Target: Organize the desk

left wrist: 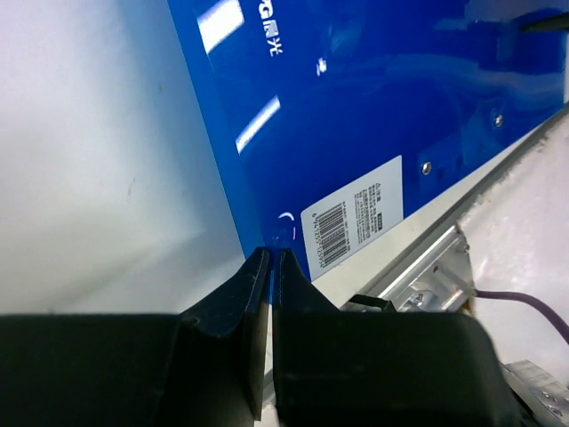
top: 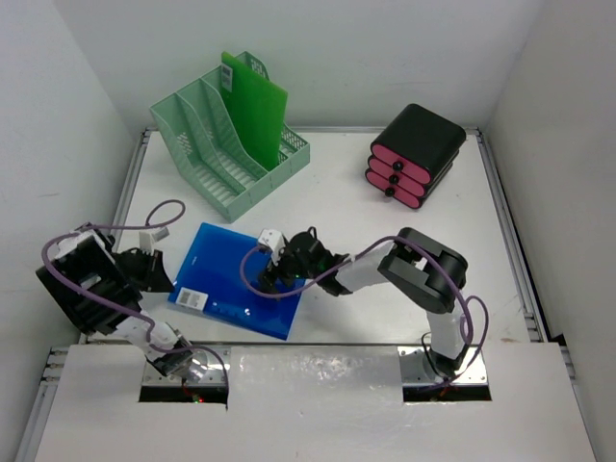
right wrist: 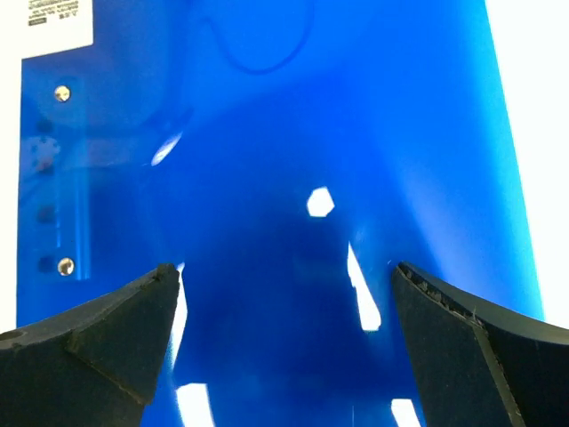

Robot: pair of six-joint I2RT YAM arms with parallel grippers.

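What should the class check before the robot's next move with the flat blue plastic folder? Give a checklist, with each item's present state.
1. Blue plastic folder lies flat on the white desk: ok.
2. Left gripper is shut at the folder's edge: ok.
3. The folder's edge is truly pinched between its fingertips: cannot tell.
4. Right gripper is open, hovering above the folder: ok.
5. Mint-green mesh file rack has free slots in front of the upright green folder: ok.
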